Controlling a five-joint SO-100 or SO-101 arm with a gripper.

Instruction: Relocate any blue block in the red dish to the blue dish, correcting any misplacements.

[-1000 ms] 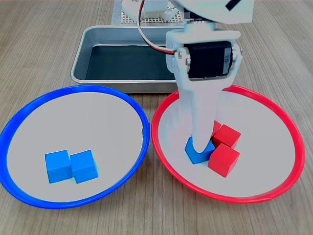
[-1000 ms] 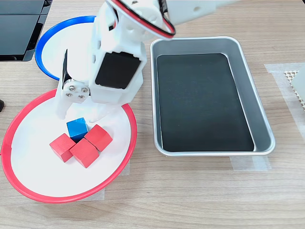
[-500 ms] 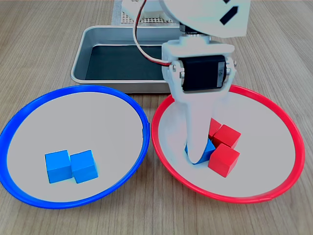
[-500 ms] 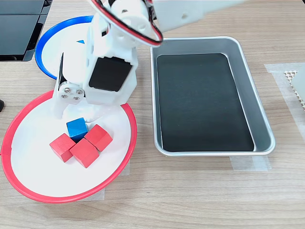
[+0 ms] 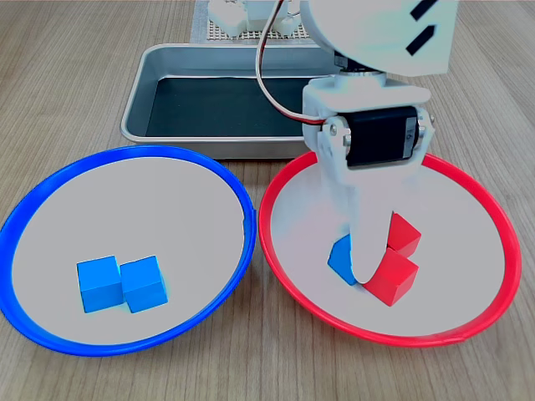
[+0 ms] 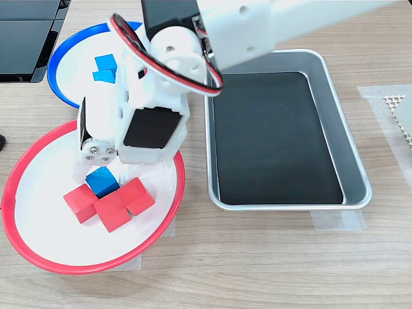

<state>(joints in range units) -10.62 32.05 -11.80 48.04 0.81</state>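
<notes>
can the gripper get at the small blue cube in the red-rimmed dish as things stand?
Probably yes. The gripper is already down at the small blue cube, but red cubes crowd one side, so finger room looks tight.

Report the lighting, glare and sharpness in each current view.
First exterior view: even, soft light, faint shadows beside the small blue cubes, everything sharp. Second exterior view: bright glare washes out the pale inside of the red-rimmed round dish, and the white arm's upper link is overexposed at the top edge.
</notes>
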